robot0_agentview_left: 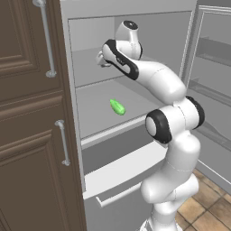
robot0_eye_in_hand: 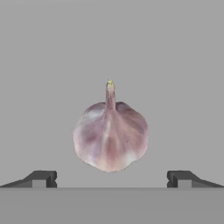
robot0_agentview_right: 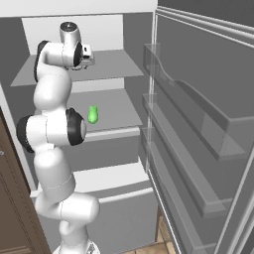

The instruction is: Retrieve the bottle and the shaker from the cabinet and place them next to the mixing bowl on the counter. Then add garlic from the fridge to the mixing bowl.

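A pinkish-purple garlic (robot0_eye_in_hand: 110, 135) bulb with a thin stem lies on the grey shelf, right ahead of my gripper (robot0_eye_in_hand: 111, 178) in the hand view. The two dark fingertips (robot0_eye_in_hand: 41, 178) stand wide apart, one on either side of the bulb and just short of it, with nothing between them. The arm reaches into the open fridge, and the gripper (robot0_agentview_left: 101, 58) hangs over the upper shelf (robot0_agentview_left: 88, 67). From the right, the gripper (robot0_agentview_right: 89, 55) shows above that same shelf (robot0_agentview_right: 116, 64). The bottle, the shaker and the mixing bowl are out of view.
A small green vegetable (robot0_agentview_left: 117, 107) (robot0_agentview_right: 93, 114) lies on the fridge's middle shelf below the hand. The open fridge door (robot0_agentview_right: 198, 129) with its clear racks stands to the right. Brown wooden doors (robot0_agentview_left: 27, 113) with metal handles flank the fridge on the left. A drawer front (robot0_agentview_left: 122, 173) juts out low.
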Motion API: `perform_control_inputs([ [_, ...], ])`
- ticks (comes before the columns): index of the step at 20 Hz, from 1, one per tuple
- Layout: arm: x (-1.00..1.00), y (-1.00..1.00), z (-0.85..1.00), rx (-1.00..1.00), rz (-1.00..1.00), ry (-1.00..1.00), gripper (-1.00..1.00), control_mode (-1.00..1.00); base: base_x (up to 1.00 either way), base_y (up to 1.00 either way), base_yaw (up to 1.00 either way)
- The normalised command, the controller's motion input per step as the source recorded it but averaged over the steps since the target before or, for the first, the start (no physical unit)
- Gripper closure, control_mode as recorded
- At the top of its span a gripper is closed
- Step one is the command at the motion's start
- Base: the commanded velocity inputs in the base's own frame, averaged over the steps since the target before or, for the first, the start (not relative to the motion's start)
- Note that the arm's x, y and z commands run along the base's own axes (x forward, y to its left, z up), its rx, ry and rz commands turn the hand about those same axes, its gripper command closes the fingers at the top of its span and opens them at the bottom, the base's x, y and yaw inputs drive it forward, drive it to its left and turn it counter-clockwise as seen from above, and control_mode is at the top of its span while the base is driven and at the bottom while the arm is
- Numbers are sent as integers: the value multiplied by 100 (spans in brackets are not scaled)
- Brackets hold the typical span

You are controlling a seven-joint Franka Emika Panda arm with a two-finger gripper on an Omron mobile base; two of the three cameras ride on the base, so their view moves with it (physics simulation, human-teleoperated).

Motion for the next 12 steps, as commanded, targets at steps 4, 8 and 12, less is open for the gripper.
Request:
perform_control_inputs([
  [4, 7, 8, 0, 0, 0, 0, -100, -100, 0, 0, 0],
  [8, 22, 2, 0, 0, 1, 0, -100, -100, 0, 0, 0],
  [12, 25, 0, 0, 0, 0, 0, -100, -100, 0, 0, 0],
])
